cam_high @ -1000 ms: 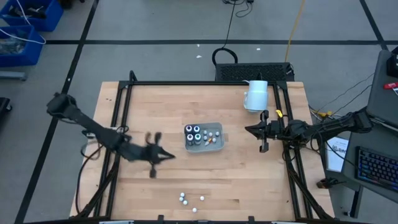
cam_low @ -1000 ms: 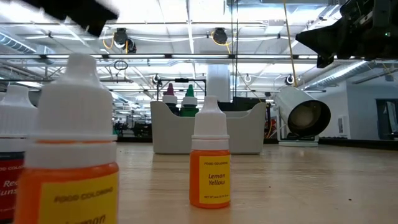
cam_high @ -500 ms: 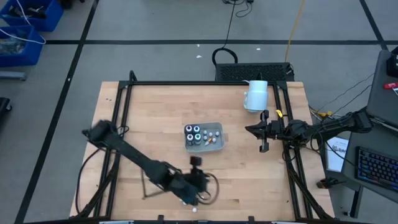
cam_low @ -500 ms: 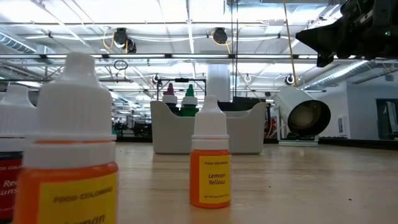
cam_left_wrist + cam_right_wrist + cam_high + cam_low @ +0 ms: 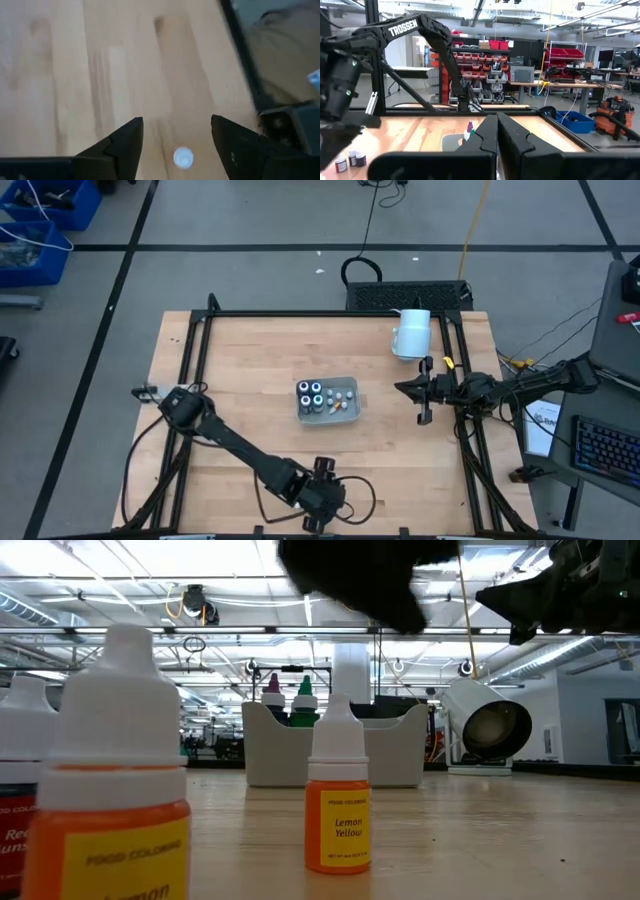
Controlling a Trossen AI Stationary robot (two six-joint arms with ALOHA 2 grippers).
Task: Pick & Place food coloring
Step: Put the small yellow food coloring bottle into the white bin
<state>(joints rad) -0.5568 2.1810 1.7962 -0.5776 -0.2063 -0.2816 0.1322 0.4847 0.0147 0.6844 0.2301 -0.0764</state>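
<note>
Loose food coloring bottles stand upright near the table's front edge: a lemon-yellow one (image 5: 338, 802), a larger-looking orange one (image 5: 115, 780) and a red one (image 5: 15, 790). My left gripper (image 5: 316, 510) hangs over them, pointing steeply down, and hides them in the high view. It is open (image 5: 176, 122), and one white bottle cap (image 5: 183, 157) shows below the gap between its fingers, untouched. More food coloring stands in the pale tray (image 5: 327, 399) at mid table. My right gripper (image 5: 425, 392) waits shut at the right edge.
A large white mug-like cylinder (image 5: 412, 333) lies on its side at the far right, its mouth toward the low camera (image 5: 487, 727). A black frame (image 5: 200, 340) runs around the table. Bare wood lies between the tray and the front bottles.
My left gripper has swung from the table's left middle toward the near edge and to the right, tipping further down, and now hangs over the loose bottles. The bottles and the tray have stayed where they were.
</note>
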